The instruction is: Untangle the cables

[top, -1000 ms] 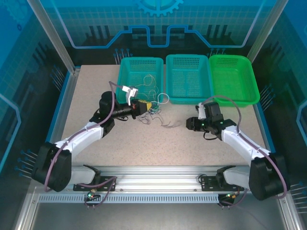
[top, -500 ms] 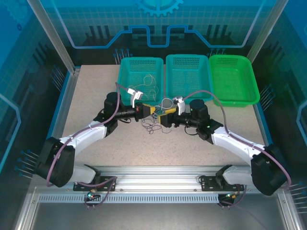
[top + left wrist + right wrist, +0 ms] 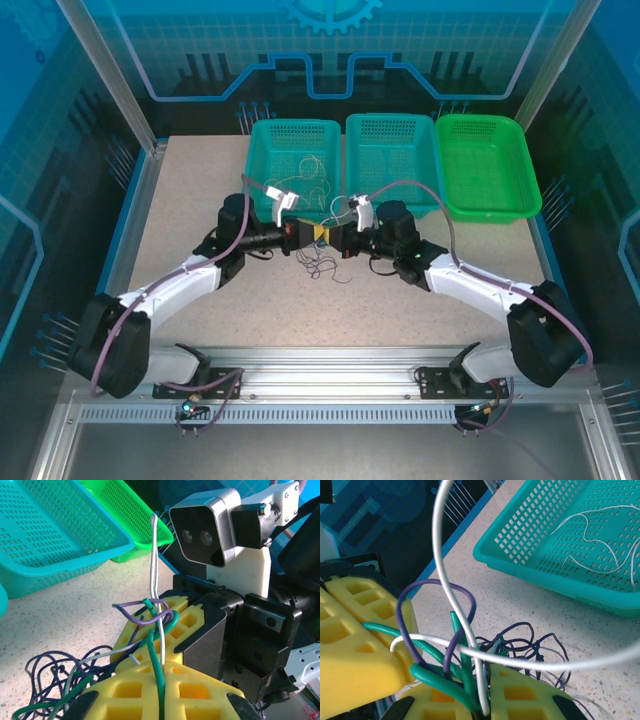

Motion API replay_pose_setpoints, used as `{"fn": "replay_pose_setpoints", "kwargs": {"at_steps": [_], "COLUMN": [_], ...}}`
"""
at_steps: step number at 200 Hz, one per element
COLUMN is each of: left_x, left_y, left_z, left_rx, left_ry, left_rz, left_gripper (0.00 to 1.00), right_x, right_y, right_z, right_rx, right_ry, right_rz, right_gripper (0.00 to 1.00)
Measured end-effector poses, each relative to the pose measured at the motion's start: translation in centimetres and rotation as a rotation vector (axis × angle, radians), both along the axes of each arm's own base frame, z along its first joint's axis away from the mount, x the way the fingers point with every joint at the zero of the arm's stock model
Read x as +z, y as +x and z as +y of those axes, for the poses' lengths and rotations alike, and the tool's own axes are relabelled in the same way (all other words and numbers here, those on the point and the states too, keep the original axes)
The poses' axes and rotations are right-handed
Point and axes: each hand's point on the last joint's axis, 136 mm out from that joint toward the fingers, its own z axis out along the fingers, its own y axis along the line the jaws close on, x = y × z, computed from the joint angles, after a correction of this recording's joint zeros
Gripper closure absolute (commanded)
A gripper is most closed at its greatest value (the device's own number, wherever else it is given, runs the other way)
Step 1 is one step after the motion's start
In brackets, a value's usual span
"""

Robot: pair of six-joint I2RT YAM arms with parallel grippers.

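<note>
Inside the left teal basket [image 3: 268, 145] lie pale, loose cables [image 3: 318, 168].

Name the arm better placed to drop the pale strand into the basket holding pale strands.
Probably left: the left gripper pinches the pale strand and sits directly before that basket.

My table [image 3: 180, 200] is a speckled beige top. Three mesh baskets sit directly on it in a row along the far edge, rim against rim. The left teal basket [image 3: 295, 124] comes first, the middle teal basket [image 3: 390, 118] next, and the green basket [image 3: 478, 119] stands at the right end. Just in front of the two teal ones, near the middle of the top, the loose part of the cables [image 3: 322, 266] lies on the surface in small dark purple and green loops, apart from the baskets.
</note>
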Motion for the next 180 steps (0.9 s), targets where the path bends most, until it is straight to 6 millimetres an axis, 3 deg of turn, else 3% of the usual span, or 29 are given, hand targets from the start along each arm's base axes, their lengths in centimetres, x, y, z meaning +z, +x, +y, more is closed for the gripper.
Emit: {"fn": "replay_pose_setpoints", "kwargs": {"at_steps": [49,73,89,101,119,137,180], "left_x": [1.0,1.6,2.9,3.9,4.3,4.2,2.9], "left_y": [-1.4,-0.9,-0.5,-0.4,-0.3,-0.1,-0.3], "left_z": [1.3,2.6,3.5,3.8,3.7,3.6,2.4], "left_rx": [0.032,0.080,0.109,0.121,0.121,0.121,0.082], "left_ry": [0.029,0.028,0.010,-0.004,-0.012,-0.016,0.007], "left_rz": [-0.023,-0.041,-0.086,-0.121,-0.142,-0.140,-0.125], "left_gripper": [1.00,1.00,1.00,1.00,1.00,1.00,1.00], "right_x": [0.4,-2.7,-6.3,-8.6,-10.4,-10.1,-6.1], "right_y": [-0.8,1.2,2.3,1.7,0.3,-0.3,-0.8], "right_z": [-0.7,-4.5,-8.3,-9.8,-10.1,-10.0,-8.9], "right_rx": [0.034,-0.086,-0.221,-0.257,-0.237,-0.213,-0.157], "right_ry": [0.031,-0.039,-0.140,-0.195,-0.242,-0.247,-0.157], "right_rz": [0.014,0.095,0.189,0.247,0.286,0.276,0.200], "right_gripper": [0.82,0.85,0.88,0.88,0.89,0.82,0.69]}}
